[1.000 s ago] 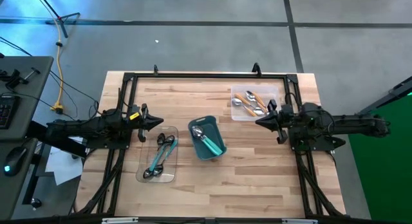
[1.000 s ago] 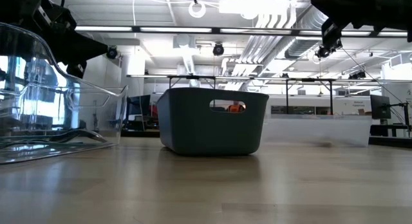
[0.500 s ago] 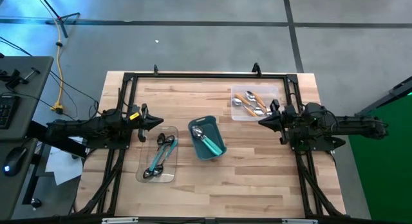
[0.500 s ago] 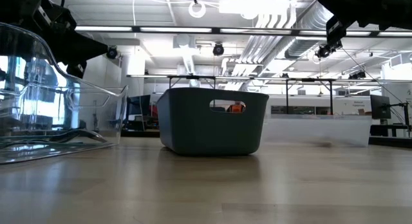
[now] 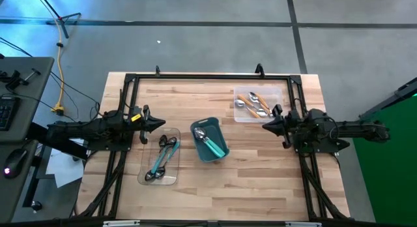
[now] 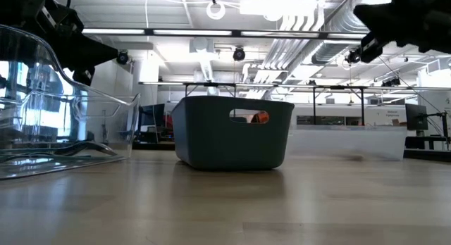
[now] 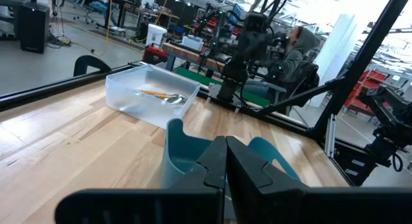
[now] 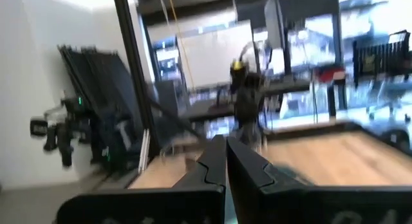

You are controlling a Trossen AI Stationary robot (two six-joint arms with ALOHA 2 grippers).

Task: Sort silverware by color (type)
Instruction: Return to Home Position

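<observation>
1. Both pinched shut, empty: my right gripper point(image 5: 265, 126) is on the right of the wooden table point(image 5: 260, 181), my left gripper point(image 5: 160, 124) on the left.
2. Orange-handled metal spoons point(image 5: 251, 100) sit in a clear plastic tray point(image 5: 275, 93) just beside my right jaws, far-edge side, handles slanted.
3. Teal-handled spoons point(image 5: 160, 160) lie in a long clear tray point(image 5: 146, 165) near my left.
4. The teal rectangular bin point(image 5: 207, 121) between us holds more teal spoons point(image 5: 212, 146). The low view shows only its wall.
</observation>
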